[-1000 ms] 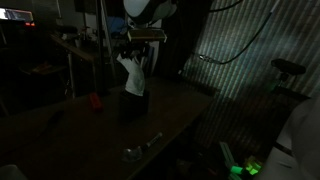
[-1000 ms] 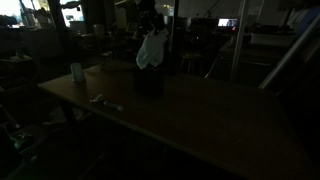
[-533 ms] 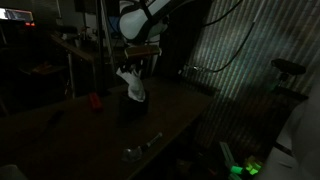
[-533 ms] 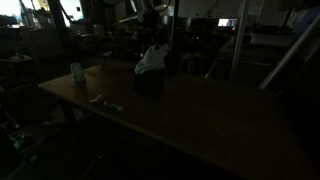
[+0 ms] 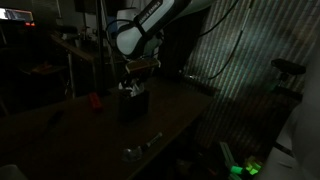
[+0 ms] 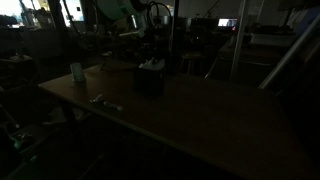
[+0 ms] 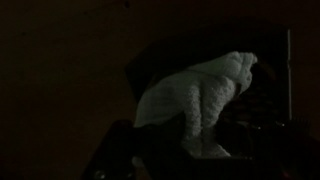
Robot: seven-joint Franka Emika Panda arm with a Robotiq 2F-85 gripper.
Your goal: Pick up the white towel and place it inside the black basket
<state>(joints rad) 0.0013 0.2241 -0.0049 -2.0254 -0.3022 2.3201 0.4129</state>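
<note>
The scene is very dark. The black basket stands on the wooden table in both exterior views. The white towel is mostly down inside the basket, with only its top showing above the rim. My gripper is low, right over the basket mouth. In the wrist view the towel hangs from my gripper into the dark basket; the fingers look shut on its upper end, though they are hard to see.
A red object lies on the table beside the basket. A small metallic item lies near the table's front. A pale cup stands near a table corner. Poles and clutter stand behind the table.
My gripper has lowered steadily. The towel hung fully above the basket one second ago and now sits mostly inside it.
</note>
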